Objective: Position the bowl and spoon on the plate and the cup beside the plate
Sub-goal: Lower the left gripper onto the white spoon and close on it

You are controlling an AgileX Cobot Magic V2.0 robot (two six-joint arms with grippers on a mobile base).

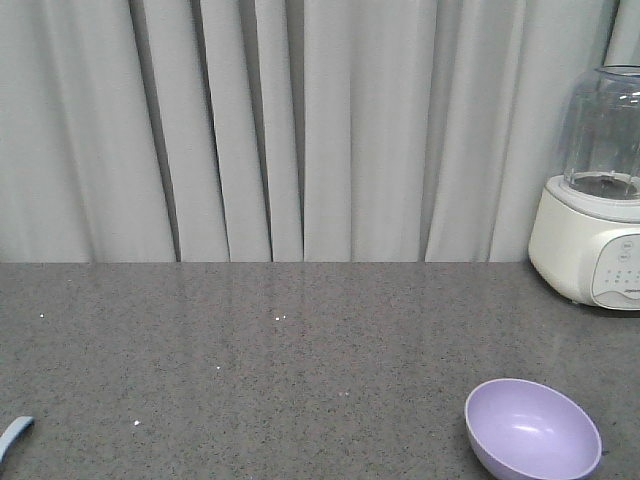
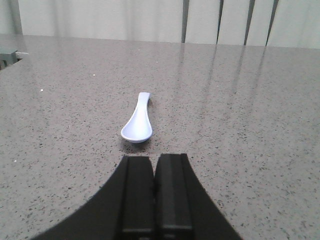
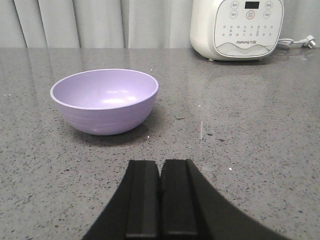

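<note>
The lavender bowl [image 1: 533,431] stands upright and empty on the grey counter at the front right; in the right wrist view the bowl [image 3: 105,100] lies ahead and left of my right gripper [image 3: 160,165], which is shut with nothing in it. The pale spoon [image 2: 137,122] lies on the counter just ahead of my left gripper [image 2: 154,159], bowl end toward it; that gripper is shut and empty. Only the spoon's tip [image 1: 14,436] shows at the front view's lower left edge. The plate and the cup are out of view.
A white appliance [image 1: 594,195] with a clear jar on top stands at the back right of the counter [image 1: 300,350]; the appliance [image 3: 237,27] has a cord and plug beside it. Grey curtains hang behind the counter's far edge.
</note>
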